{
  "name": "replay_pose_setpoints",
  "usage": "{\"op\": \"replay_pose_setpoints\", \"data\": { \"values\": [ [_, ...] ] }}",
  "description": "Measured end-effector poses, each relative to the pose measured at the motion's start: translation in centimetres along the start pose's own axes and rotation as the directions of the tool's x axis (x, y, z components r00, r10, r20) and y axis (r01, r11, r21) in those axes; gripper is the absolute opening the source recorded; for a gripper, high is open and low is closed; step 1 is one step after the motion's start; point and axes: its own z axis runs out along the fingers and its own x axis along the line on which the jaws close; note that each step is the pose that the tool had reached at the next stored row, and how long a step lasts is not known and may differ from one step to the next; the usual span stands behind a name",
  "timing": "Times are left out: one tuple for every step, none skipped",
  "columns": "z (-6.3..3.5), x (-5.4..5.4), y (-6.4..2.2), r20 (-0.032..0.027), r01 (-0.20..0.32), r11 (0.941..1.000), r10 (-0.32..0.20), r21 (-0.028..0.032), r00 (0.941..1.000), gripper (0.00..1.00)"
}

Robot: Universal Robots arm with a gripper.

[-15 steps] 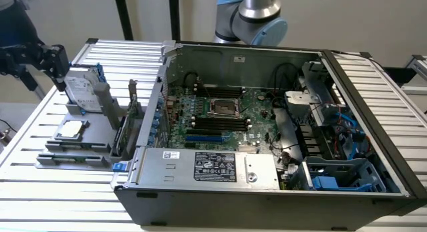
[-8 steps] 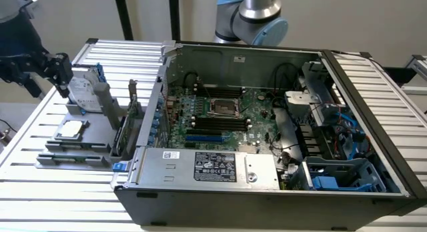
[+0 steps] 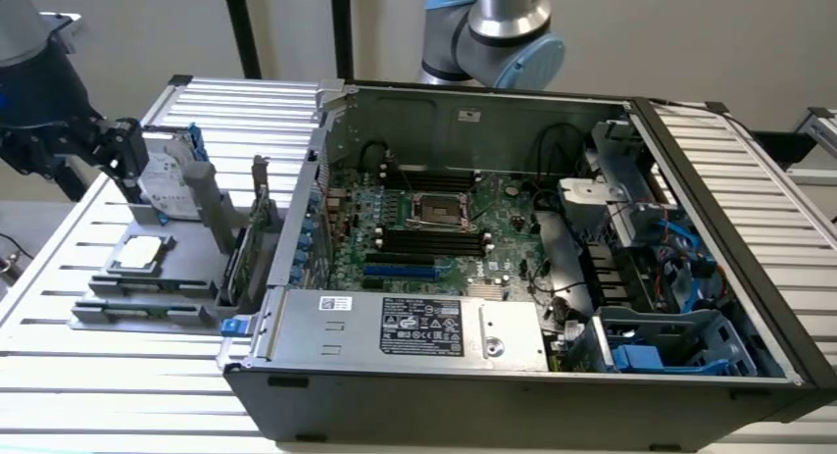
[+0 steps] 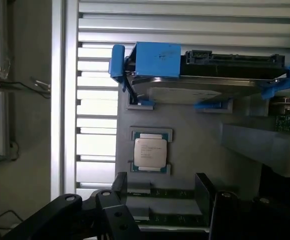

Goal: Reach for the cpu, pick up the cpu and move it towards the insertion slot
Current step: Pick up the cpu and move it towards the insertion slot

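Silver cpu apart from end effector

A slatted metal bench carries a grey parts holder at the exterior view's left, with an open computer case just beside it.

The picture's edge cuts off the hand.
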Motion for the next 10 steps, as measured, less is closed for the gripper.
{"op": "replay_pose_setpoints", "data": {
  "values": [
    [0.18, 0.0, -0.01, 0.0000, 0.000, 1.0000, 0.000, 0.0000, 1.0000, 0.65],
    [0.37, 0.0, -0.03, 0.0001, 0.000, 1.0000, 0.000, 0.0000, 1.0000, 0.65],
    [0.55, 0.0, -0.04, 0.0000, 0.000, 1.0000, 0.000, 0.0000, 1.0000, 0.65],
    [0.72, 0.0, -0.05, 0.0000, 0.000, 1.0000, 0.000, 0.0000, 1.0000, 0.65],
    [0.90, 0.0, -0.05, 0.0000, 0.000, 1.0000, 0.000, -0.0001, 1.0000, 0.65],
    [1.09, 0.0, -0.06, 0.0000, 0.000, 1.0000, 0.000, -0.0001, 1.0000, 0.65],
    [1.27, 0.0, -0.07, 0.0000, 0.000, 1.0000, 0.000, 0.0000, 1.0000, 0.65],
    [1.45, 0.0, -0.08, 0.0000, 0.000, 1.0000, 0.000, 0.0000, 1.0000, 0.65],
    [1.64, 0.0, -0.09, 0.0001, -0.001, 1.0000, 0.001, 0.0000, 1.0000, 0.65],
    [1.83, 0.0, -0.10, 0.0001, -0.001, 1.0000, 0.001, 0.0000, 1.0000, 0.65]
  ]
}}
